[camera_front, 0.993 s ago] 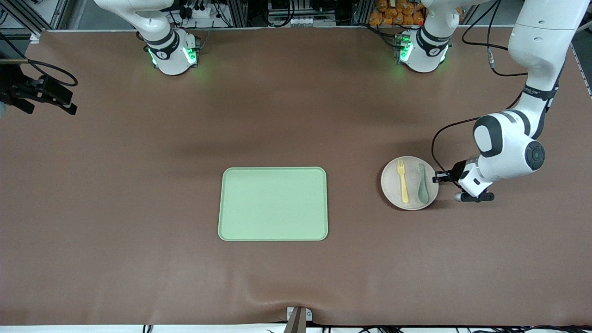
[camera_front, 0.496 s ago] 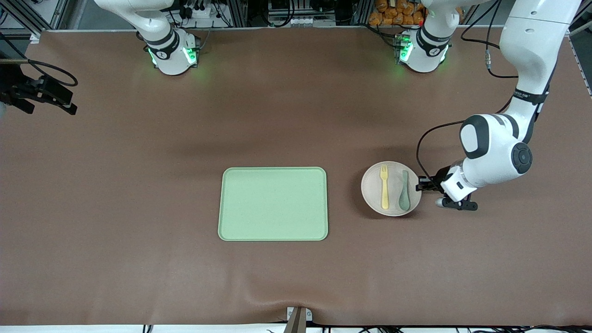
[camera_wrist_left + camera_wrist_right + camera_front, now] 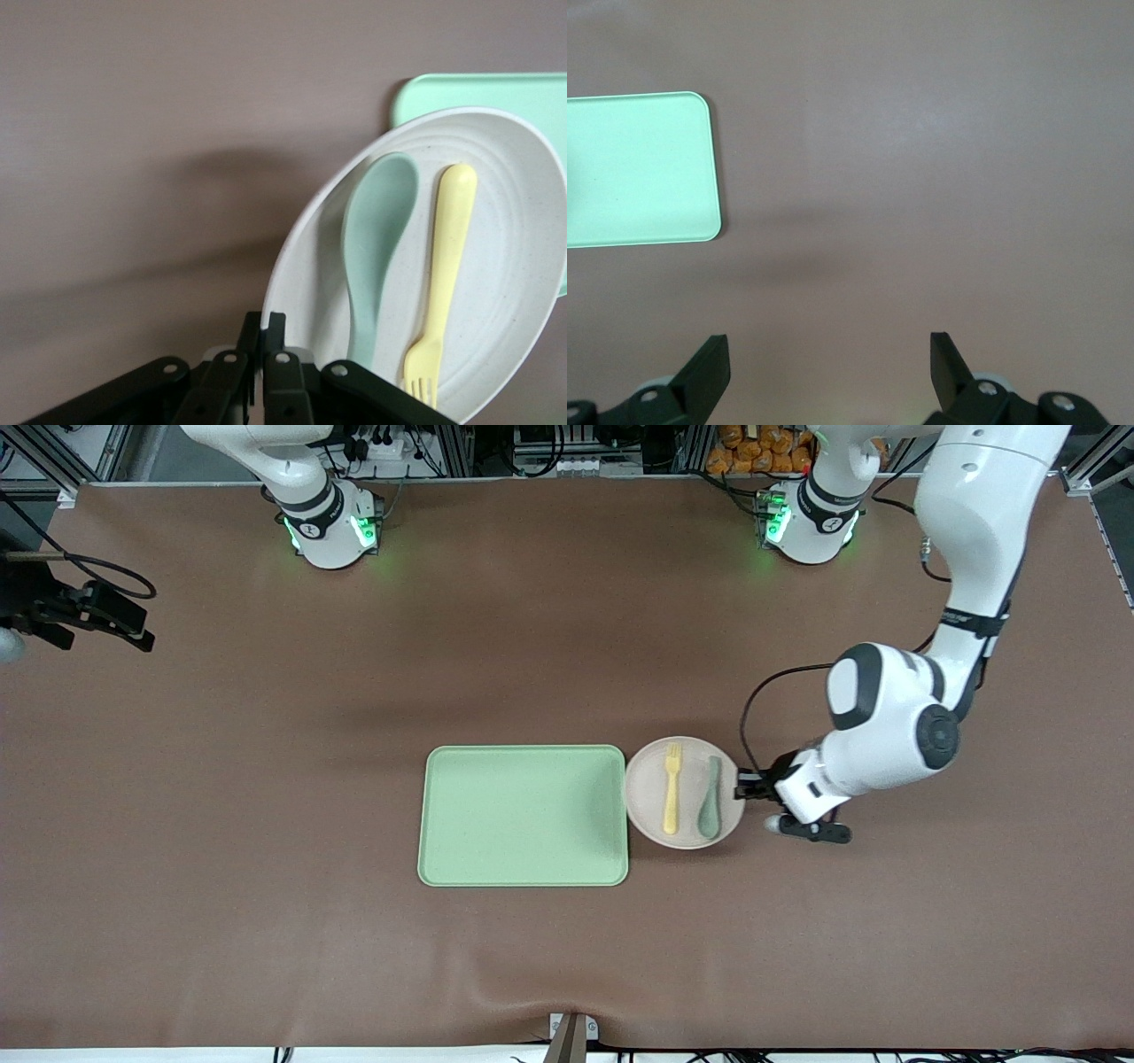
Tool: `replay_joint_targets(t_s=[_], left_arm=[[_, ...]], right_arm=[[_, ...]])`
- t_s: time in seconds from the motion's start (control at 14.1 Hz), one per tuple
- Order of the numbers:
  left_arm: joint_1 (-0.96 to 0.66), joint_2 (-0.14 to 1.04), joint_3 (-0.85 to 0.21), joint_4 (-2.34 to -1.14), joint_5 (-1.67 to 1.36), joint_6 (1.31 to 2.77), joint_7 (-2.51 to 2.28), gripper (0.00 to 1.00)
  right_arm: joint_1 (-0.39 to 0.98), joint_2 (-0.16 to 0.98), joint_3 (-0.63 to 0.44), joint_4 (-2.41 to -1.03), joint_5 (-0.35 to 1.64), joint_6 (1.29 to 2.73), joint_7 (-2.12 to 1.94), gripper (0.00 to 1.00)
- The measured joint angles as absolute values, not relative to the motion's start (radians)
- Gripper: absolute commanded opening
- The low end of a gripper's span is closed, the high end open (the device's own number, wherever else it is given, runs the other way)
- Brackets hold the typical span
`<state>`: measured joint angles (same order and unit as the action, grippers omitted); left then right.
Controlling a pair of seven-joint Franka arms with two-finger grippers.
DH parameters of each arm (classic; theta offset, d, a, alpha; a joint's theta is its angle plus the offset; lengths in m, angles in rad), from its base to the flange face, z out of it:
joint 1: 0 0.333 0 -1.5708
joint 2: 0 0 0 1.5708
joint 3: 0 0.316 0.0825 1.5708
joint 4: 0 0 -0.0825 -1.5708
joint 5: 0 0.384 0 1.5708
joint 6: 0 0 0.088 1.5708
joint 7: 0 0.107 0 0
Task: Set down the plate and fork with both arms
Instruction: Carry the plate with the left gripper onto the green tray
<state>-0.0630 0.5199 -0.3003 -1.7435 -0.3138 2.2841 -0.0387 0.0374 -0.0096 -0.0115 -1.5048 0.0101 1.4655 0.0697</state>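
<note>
While the left gripper [image 3: 742, 787] pinches the plate [image 3: 644, 797], the fork [image 3: 672, 799] seemingly points tines toward the bases.

No text, label or number can be read — anywhere.

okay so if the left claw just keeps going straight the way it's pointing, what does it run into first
Probably the table. The left claw, shut on the plate rim, points mostly down at it, and the plate's leading edge already seems to reach the green tray.

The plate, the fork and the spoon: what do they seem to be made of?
Plate: probably matte plastic, pale beige with fine speckles. Fork: likely moulded plastic, uniform pale yellow, no metallic shine. Spoon: same look, dull grey-green. None reflects light like metal or ceramic.
</note>
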Motion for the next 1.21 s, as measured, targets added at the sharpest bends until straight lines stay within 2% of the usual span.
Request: replay_joint_targets(t_s=[0.5,0.78,1.21], left_arm=[[-0.226,0.702,-0.294,-1.538,-0.314,2.284,-0.220,0.00],[-0.304,0.784,-0.237,-1.450,-0.314,2.284,-0.266,0.00],[-0.338,0.840,-0.231,-1.414,-0.314,2.284,-0.299,0.00]], right_arm=[[0.048,0.003,-0.008,-1.505,0.014,1.465,0.070,1.00],[0.053,0.017,-0.005,-1.505,0.023,1.456,0.070,1.00],[0.091,0.074,0.001,-1.505,0.031,1.451,0.069,1.00]])
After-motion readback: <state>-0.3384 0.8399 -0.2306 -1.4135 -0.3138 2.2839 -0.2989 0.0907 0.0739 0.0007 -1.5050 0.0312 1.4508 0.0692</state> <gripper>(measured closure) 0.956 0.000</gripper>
